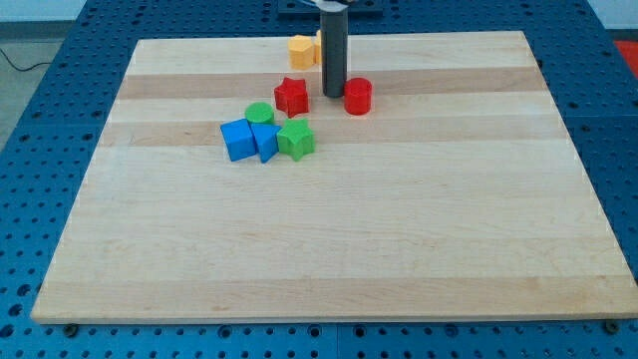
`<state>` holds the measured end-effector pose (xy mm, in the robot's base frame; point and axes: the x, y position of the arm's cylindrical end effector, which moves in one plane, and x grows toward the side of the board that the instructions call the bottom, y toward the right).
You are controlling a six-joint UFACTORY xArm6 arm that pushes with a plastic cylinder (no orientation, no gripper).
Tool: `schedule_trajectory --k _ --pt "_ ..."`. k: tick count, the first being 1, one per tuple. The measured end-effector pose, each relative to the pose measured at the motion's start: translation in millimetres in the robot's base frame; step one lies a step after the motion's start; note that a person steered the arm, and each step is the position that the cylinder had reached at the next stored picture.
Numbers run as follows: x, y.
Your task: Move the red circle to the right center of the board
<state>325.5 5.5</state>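
Observation:
The red circle (pixel 358 96) stands on the wooden board (pixel 329 239) near the view's top, a little right of the middle. My tip (pixel 333 95) is just to the left of the red circle, close to it or touching it. A red star (pixel 291 96) sits to the left of the tip, so the rod stands between the star and the circle.
A cluster sits left of centre: a green circle (pixel 260 113), a blue cube (pixel 238 140), a second blue block (pixel 265 139) and a green star (pixel 295 140). Yellow or orange blocks (pixel 302 49) lie at the top edge behind the rod.

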Motion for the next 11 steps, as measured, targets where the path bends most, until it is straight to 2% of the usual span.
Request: schedule_trajectory --k 2,7,8,11 --pt "5.4 -9.7" --pt "30.2 147.8" --pt "25.8 139.5" --pt "-27.7 -63.6"
